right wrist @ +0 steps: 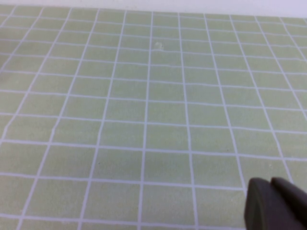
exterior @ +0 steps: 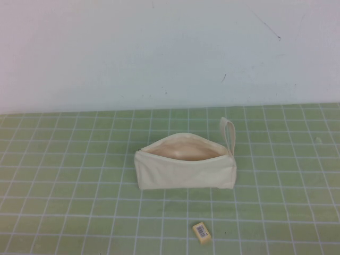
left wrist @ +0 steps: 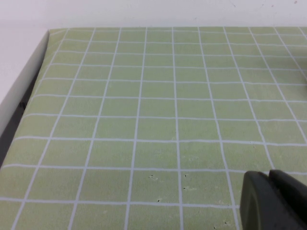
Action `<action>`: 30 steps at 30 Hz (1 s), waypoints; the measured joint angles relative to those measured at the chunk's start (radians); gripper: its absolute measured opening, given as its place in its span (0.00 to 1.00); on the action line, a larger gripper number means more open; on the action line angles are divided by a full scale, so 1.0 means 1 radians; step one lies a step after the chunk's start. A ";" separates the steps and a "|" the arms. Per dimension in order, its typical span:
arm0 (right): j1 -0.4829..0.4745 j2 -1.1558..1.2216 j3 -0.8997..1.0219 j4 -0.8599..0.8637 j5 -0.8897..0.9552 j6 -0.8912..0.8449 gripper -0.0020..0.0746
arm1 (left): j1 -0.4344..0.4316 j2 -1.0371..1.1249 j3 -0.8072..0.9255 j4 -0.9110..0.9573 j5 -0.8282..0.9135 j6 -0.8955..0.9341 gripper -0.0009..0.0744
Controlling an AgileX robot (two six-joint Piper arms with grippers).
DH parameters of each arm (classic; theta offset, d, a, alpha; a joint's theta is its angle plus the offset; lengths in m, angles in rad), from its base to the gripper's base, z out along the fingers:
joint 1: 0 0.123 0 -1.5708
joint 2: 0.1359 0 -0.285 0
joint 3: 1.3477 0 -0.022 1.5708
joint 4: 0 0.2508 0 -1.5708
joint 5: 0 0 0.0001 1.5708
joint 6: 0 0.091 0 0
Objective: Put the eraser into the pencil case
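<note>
The pencil case (exterior: 183, 169) lies in the middle of the green gridded mat in the high view. It is a cream-white pouch, unzipped, with its beige lining showing and its loop strap (exterior: 229, 135) at the right end. The eraser (exterior: 202, 231), a tiny yellow-tan block with a barcode label, lies on the mat in front of the case, apart from it. Neither arm shows in the high view. My left gripper (left wrist: 269, 178) is shut and empty over bare mat. My right gripper (right wrist: 271, 185) is shut and empty over bare mat too.
The green gridded mat (exterior: 79, 186) covers the table up to a white back wall (exterior: 159, 48). The left wrist view shows the mat's edge (left wrist: 45, 45) with a white surface beside it.
</note>
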 joint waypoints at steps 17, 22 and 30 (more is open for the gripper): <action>0.000 0.000 0.000 -0.003 0.000 0.000 0.03 | 0.000 0.000 0.000 0.000 0.000 0.003 0.01; 0.000 0.000 0.000 -0.038 0.000 -0.037 0.03 | 0.000 0.000 0.000 0.000 0.000 0.003 0.01; 0.000 0.000 0.002 -0.090 -0.020 -0.053 0.02 | 0.000 0.000 0.000 0.000 0.000 0.001 0.01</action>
